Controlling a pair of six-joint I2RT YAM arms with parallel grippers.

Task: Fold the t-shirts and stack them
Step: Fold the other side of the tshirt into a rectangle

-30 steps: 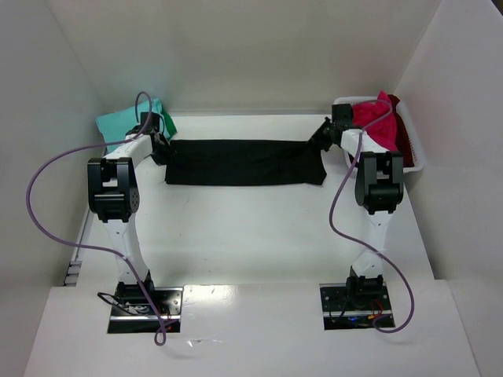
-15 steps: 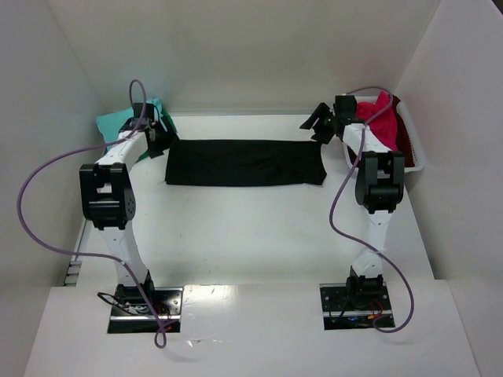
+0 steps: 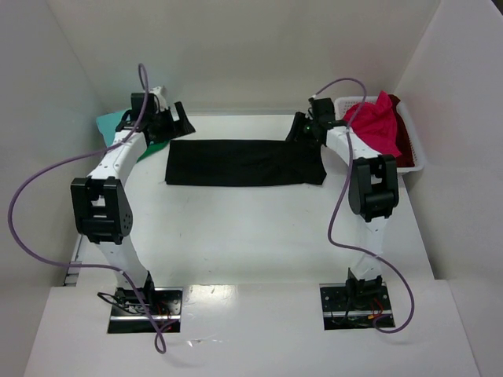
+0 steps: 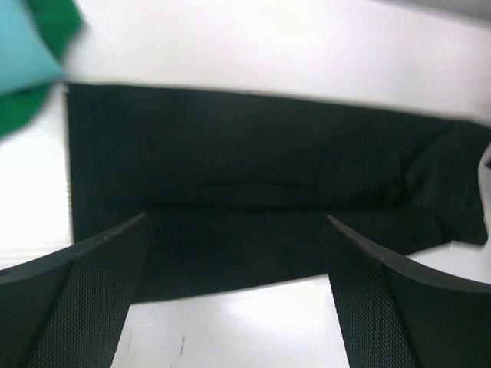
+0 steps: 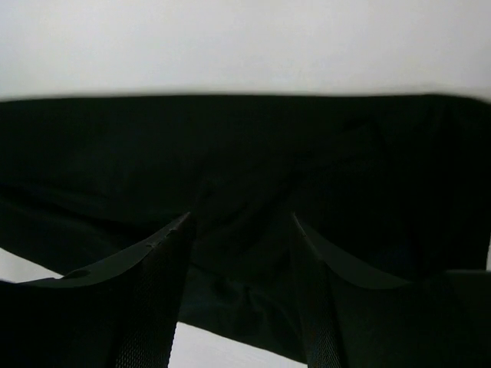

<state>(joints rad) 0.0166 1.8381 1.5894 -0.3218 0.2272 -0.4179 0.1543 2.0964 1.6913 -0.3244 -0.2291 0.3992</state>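
Apparently mid-fold: black t-shirt (image 3: 245, 162) lies flat as long strip. Left gripper (image 4: 236, 221) over its left end, fingers spread wide, empty. Right gripper (image 5: 240, 216) over its rumpled right end, fingers half apart, empty. Next, likely: regrip ends, fold crosswise. Teal t-shirt (image 3: 110, 123) and green t-shirt (image 4: 19, 111) left of it, part-hidden by arm. Pink-red t-shirt (image 3: 376, 126) right of it, in basket (image 3: 415, 161).

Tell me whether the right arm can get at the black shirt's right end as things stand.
Probably yes: its fingers stand apart just over that end of the black shirt, and nothing lies between them and the cloth.
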